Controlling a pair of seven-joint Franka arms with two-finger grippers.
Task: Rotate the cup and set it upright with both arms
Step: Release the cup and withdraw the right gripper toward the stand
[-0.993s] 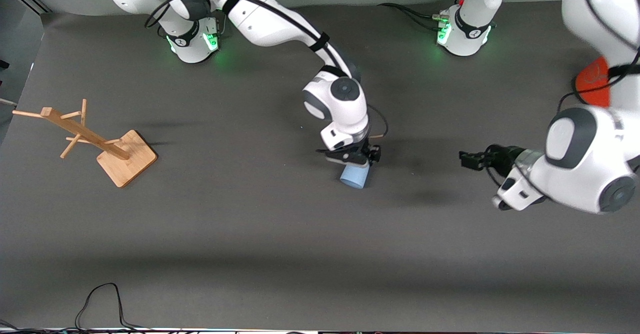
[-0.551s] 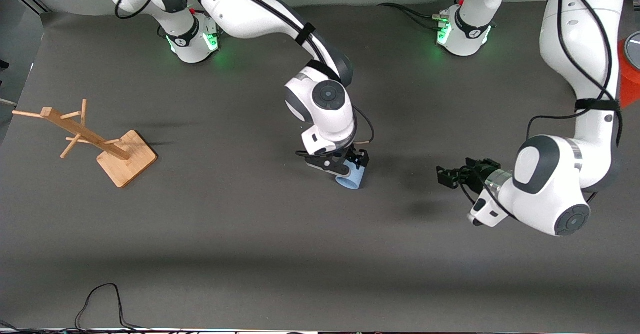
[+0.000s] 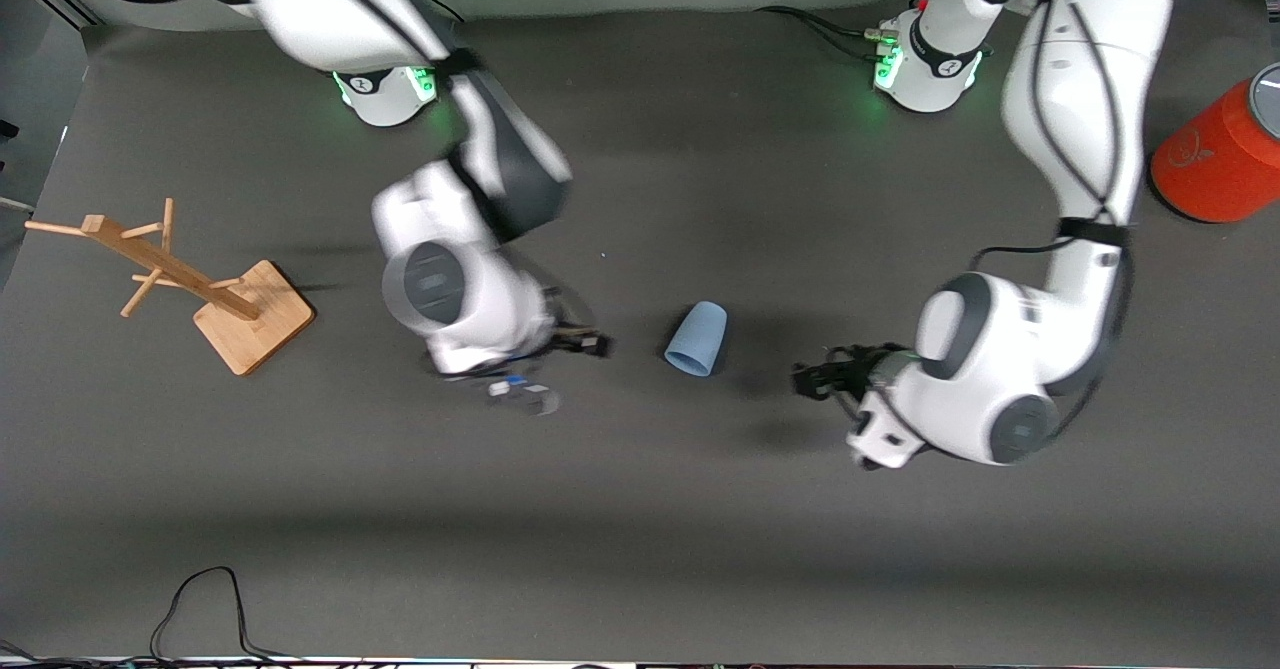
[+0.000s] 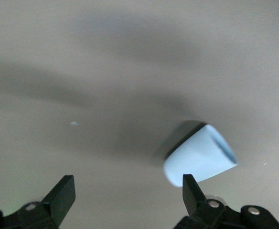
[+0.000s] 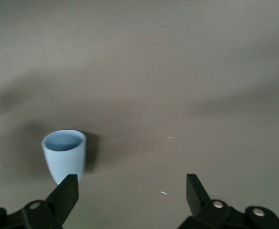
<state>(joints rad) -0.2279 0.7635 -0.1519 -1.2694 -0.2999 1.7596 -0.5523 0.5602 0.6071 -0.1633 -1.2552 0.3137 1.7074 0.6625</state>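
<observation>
The light-blue cup lies on its side on the dark table mat, its wider rim toward the front camera. No gripper touches it. My right gripper is open and empty, beside the cup toward the right arm's end of the table. My left gripper is open and empty, beside the cup toward the left arm's end. In the left wrist view the cup shows just ahead of one fingertip of the left gripper. In the right wrist view the cup shows ahead of one fingertip of the right gripper.
A wooden mug tree stands at the right arm's end of the table. An orange-red cylindrical container stands at the left arm's end. A black cable loops at the table's front edge.
My right gripper has let go of the cup and swung away toward the right arm's end. The cup now lies free on the mat. My left gripper has moved closer to the cup.
</observation>
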